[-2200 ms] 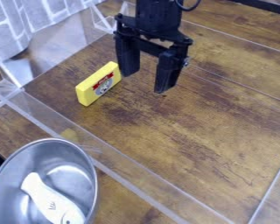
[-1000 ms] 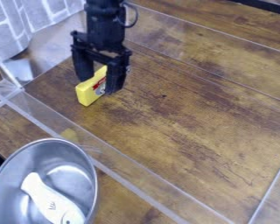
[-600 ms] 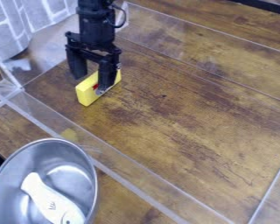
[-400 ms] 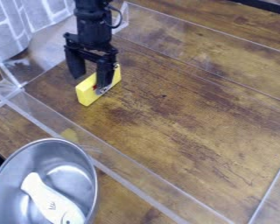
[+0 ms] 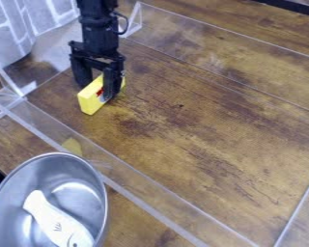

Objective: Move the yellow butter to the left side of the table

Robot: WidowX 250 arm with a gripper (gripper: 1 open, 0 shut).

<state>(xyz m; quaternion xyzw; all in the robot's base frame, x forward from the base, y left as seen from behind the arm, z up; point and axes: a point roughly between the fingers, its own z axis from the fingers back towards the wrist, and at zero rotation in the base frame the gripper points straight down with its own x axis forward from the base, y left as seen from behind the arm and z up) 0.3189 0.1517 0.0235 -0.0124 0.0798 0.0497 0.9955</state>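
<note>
- Butter [image 5: 90,100], bright yellow, sits on the wooden table [image 5: 183,125] beyond the metal bowl [image 5: 47,198], between the pincer's [image 5: 97,79] fingers as I see it.
- Those fingers stand apart; I can't tell whether they grip.
- Looks light, fairly firm, perhaps slick-wrapped.
- I'd pinch its long sides near the middle, gently, against denting.

The yellow butter [image 5: 90,100], a small bright rectangular block with red on its label, lies slanted between the gripper's fingers [image 5: 82,75] on the dark brown, wood-grain bench [image 5: 196,121], its surface streaked lighter.
</note>
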